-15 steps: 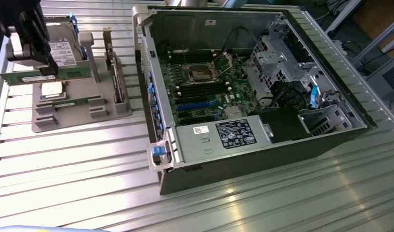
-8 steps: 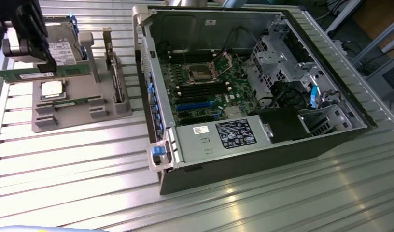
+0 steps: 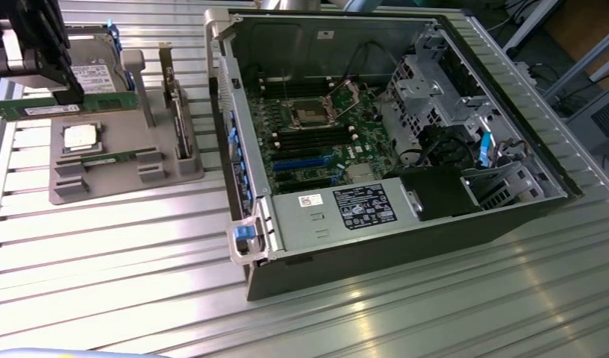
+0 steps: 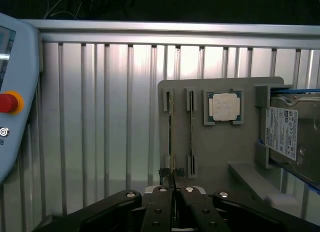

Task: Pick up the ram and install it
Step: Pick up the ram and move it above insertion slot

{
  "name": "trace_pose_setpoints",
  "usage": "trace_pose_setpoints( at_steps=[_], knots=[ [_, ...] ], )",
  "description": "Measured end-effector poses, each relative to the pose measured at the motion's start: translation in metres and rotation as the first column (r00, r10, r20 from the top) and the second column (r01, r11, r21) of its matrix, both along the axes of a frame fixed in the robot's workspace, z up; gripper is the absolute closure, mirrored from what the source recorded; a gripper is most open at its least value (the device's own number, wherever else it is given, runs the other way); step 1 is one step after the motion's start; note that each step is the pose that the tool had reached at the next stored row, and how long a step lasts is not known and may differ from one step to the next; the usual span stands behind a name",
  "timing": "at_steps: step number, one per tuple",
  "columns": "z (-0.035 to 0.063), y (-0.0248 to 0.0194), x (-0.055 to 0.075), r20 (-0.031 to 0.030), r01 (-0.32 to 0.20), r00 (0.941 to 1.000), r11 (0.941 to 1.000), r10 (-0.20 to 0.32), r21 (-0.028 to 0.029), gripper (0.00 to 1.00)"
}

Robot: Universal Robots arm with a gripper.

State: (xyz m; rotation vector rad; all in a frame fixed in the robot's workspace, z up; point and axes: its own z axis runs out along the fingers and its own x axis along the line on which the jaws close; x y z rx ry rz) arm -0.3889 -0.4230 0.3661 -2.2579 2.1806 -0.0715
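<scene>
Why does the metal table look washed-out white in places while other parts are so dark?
Exterior view: light glares off the ribbed table in pale streaks, while the open computer case is dim inside. Wrist view: the table shines bright beside the grey tray, the claw shut on the ram sits in shadow, and beyond the table's edge it is black.
</scene>
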Motion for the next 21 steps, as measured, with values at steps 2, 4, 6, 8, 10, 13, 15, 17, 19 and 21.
trace_pose_setpoints(
  at_steps=[2,4,6,8,10,13,15,17,19,21],
  knots=[
    [0.0019,0.0,0.0,-0.0001,0.0,1.0,1.0,0.0,-0.0001,0.88],
    [0.0035,0.0,0.0,0.0,0.0,1.0,1.0,0.0,0.0,0.88],
    [0.0071,0.0,0.0,-0.0001,0.0,1.0,1.0,0.0,-0.0001,0.88],
    [0.009,0.0,0.0,-0.0001,0.0,1.0,1.0,0.0,-0.0001,0.88],
    [0.0113,0.0,0.0,-0.0001,0.0,1.0,1.0,0.0,-0.0001,0.88],
    [0.0152,0.0,0.0,0.0,0.0,1.0,1.0,0.0,0.0,0.88],
    [0.018,0.0,0.0,-0.0001,0.0,1.0,1.0,0.0,-0.0001,0.88],
    [0.0217,0.0,0.0,-0.0001,0.0,1.0,1.0,0.0,-0.0001,0.88],
    [0.0241,0.0,0.0,0.0,0.0,1.0,1.0,0.0,0.0,0.88],
    [0.0276,0.0,0.0,0.0001,0.0,1.0,1.0,0.0,0.0,0.88]
  ],
)
